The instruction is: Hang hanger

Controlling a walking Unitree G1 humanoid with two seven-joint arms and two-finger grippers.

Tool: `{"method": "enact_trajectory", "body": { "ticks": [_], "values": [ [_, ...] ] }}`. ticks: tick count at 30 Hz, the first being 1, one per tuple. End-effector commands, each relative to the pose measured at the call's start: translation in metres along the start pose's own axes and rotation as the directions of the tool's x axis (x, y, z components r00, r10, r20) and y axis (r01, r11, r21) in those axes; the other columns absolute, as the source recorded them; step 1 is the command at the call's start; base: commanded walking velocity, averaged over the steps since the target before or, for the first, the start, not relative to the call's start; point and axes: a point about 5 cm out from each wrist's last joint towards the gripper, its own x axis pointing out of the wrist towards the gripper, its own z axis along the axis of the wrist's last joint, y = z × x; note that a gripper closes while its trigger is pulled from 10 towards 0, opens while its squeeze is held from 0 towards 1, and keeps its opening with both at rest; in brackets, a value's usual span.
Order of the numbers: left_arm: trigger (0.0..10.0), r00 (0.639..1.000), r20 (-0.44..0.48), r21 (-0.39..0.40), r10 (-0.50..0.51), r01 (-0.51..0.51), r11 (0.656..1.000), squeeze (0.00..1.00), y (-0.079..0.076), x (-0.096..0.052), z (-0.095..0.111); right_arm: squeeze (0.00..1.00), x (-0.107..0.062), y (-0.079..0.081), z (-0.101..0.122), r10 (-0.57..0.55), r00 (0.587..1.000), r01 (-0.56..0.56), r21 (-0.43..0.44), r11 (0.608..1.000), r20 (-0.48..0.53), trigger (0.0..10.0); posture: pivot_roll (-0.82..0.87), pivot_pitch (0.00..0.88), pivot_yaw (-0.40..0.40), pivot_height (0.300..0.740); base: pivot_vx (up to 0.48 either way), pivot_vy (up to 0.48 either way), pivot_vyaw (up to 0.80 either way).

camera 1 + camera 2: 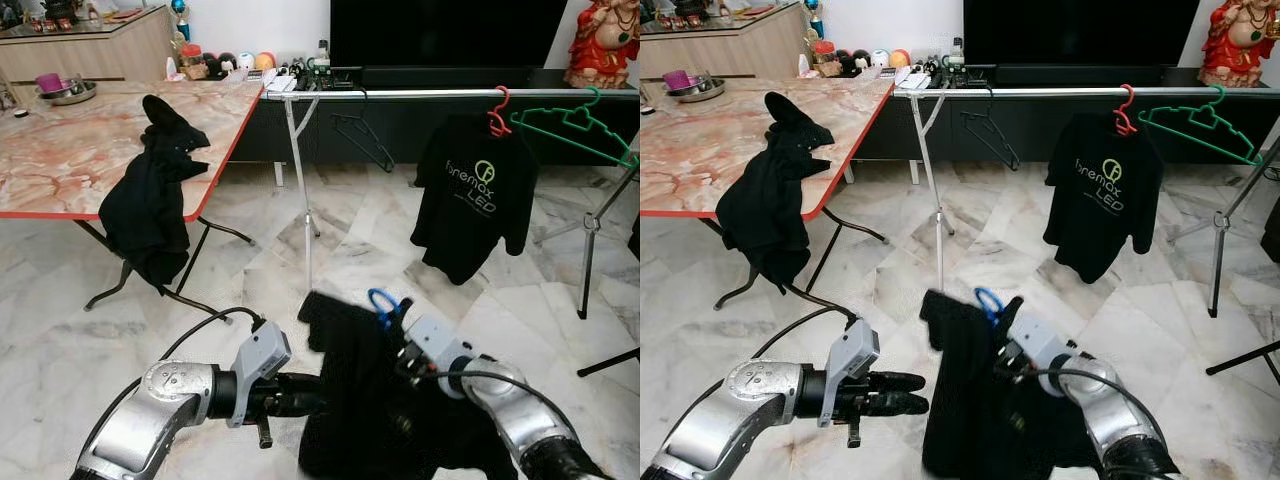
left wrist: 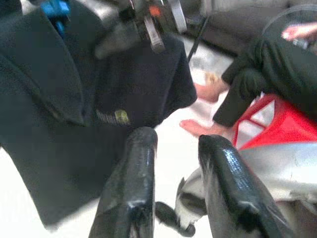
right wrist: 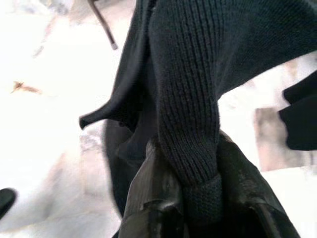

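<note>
- Tool on the right arm (image 1: pixel 405 345), in the left eye view, holds up a black shirt (image 1: pixel 350 400) on a blue hanger (image 1: pixel 383 305), low and in front of the robot. The rail (image 1: pixel 450 94) stands well beyond it, so I judge the carry to the rail is not yet done.
- Left tool (image 1: pixel 300 393) hovers just beside the shirt's edge, likely there to steady the cloth; it grips nothing.
- On the rail hang a black printed shirt (image 1: pixel 470 195) on a red hanger (image 1: pixel 498 112), a bare green hanger (image 1: pixel 575 125) and a bare black hanger (image 1: pixel 362 140); the free stretch between the black and red ones looks like the natural spot.
- Right eye view: another black garment (image 1: pixel 765 210) droops over the table (image 1: pixel 700 150) edge, probably waiting its turn. A metal bowl (image 1: pixel 695 90) at the table's far side holds a purple cup (image 1: pixel 676 79).
- Left wrist view: the two fingers (image 2: pixel 131 183) stand narrowly apart with only floor between them, pointed at the shirt. A person sits beyond on a red stool (image 2: pixel 270 121).
- Right wrist view: the fingers (image 3: pixel 148 191) are clamped on a ribbed fold of the shirt, seemingly its collar, so the hanger rides along inside the cloth.
</note>
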Motion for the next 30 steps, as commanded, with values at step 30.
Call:
{"method": "enact_trajectory", "body": {
  "ticks": [30],
  "values": [
    [10.0, 0.937, -0.329, 0.212, 0.116, -0.046, 0.976, 1.0, 0.021, 0.014, -0.052, 0.0, -0.02, 0.024, -0.026, 0.561, 0.818, -0.57, -0.298, 0.765, -0.125, 0.0, 0.04, 0.05, 0.006, 0.74, 0.0, 0.0, 0.0]
  ]
}}
